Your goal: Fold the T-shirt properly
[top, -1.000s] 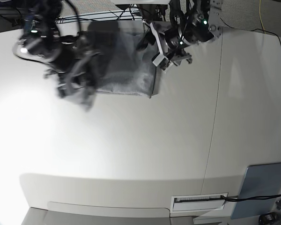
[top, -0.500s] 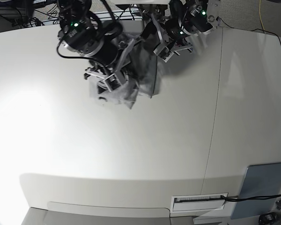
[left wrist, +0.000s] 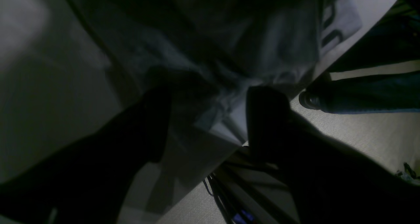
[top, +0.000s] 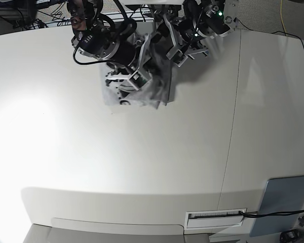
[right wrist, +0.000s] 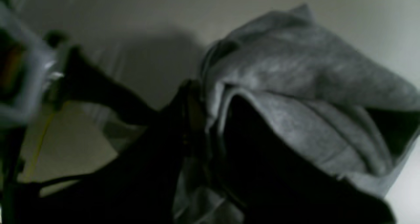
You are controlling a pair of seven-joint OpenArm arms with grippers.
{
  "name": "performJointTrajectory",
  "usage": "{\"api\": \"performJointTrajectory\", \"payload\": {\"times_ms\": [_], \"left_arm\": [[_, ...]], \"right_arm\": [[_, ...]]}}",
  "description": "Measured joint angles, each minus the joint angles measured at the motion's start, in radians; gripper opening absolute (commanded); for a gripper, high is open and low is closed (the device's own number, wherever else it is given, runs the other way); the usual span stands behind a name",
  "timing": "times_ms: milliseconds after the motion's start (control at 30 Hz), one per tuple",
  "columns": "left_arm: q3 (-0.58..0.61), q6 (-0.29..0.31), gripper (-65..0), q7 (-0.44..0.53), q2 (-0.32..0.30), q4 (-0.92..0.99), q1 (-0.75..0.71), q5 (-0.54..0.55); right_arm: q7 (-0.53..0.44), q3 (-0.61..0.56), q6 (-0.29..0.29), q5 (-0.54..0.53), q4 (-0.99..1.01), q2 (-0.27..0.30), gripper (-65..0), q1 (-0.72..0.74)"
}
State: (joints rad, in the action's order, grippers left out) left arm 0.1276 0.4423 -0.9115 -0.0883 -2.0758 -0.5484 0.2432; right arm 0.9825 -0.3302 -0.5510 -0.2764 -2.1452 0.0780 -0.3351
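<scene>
Fabric fills most of my left wrist view: the T-shirt (left wrist: 229, 43) lies dark and wrinkled on the worktop (left wrist: 36, 69), with some black lettering visible at the upper right near its edge. My left claw (left wrist: 206, 119) stands released, its two dark fingers (left wrist: 265, 119) well apart, and a fold of the cloth sits between them near the worktop's edge. I cannot tell if either finger touches the cloth. Beyond the edge I see the floor and some cables (left wrist: 226, 191).

From my right wrist view, the T-shirt (right wrist: 295, 86) is a bunched grey heap with several thick folds. My right claw (right wrist: 213, 125) is clenched on a fold of the T-shirt; the grey cloth comes up between the two dark fingers (right wrist: 259, 142), and the jaws stand narrow. The picture is blurred, so finer details are not clear.

From the base view, the T-shirt (top: 159, 86) is at the far side of the worktop (top: 142, 167), folded into a small crumpled shape. My right claw (top: 133, 77) is over its left part, and my left claw (top: 176, 50) is at its far right corner. A grey-blue panel (top: 283, 202) lies at the near right corner, well apart from the shirt.
</scene>
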Motion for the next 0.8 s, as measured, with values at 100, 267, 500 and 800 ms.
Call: {"api": "performJointTrajectory", "payload": {"times_ms": [100, 267, 500, 800], "left_arm": [[0.000, 0.000, -29.2, -0.002, 0.000, 0.000, 0.000, 0.000], [-0.011, 0.000, -29.2, -0.004, 0.000, 0.000, 0.000, -0.023], [-0.109, 0.026, -29.2, -0.006, 0.000, -0.023, 0.000, 0.030], [-0.183, 0.105, -29.2, -0.005, 0.000, -0.164, 0.004, 0.375]], "right_arm": [[-0.034, 0.000, -0.007, -0.004, 0.000, 0.000, -42.1, 0.001], [-0.038, 0.000, -0.007, -0.097, 0.000, 0.000, -41.8, 0.006], [-0.036, 0.000, -0.008, -0.159, 0.000, 0.000, -41.8, 0.060], [0.012, 0.138, 0.023, -0.118, -0.015, 0.000, -41.8, 0.099]]}}
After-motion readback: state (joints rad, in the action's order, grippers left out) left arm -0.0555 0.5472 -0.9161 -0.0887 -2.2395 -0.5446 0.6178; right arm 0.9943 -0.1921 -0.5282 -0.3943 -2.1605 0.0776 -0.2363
